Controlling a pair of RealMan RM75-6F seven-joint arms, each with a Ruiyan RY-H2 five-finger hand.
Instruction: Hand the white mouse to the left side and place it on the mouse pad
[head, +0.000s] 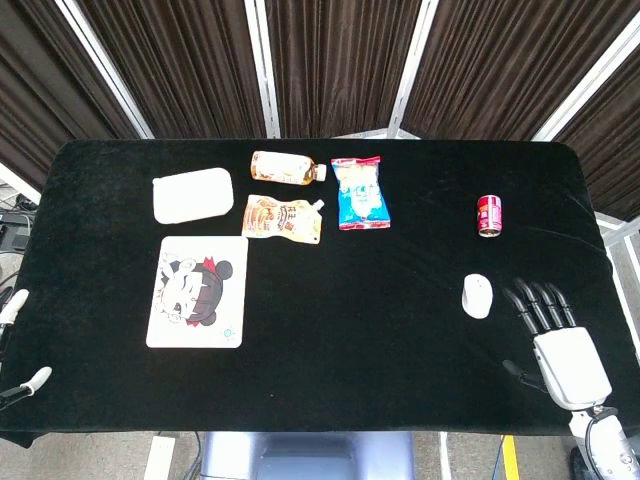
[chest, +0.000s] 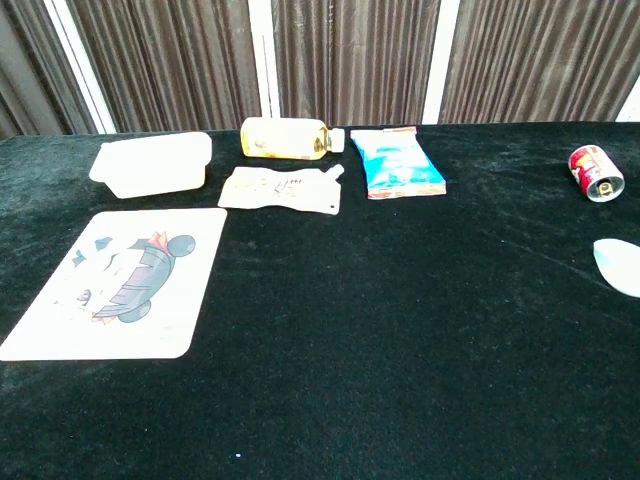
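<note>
The white mouse (head: 477, 296) lies on the black tabletop (head: 380, 300), far from the mouse pad (head: 197, 291) with the cartoon face. The right robot hand (head: 552, 332) hovers near the mouse, fingers spread, holding nothing. Only fingertips of the left robot hand (head: 20, 340) show; it is open and empty.

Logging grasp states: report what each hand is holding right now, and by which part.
Nothing is held. The right hand hovers open above the table near the white mouse, apart from it. Only the left hand's fingertips show at the table edge, with nothing between them.
</note>
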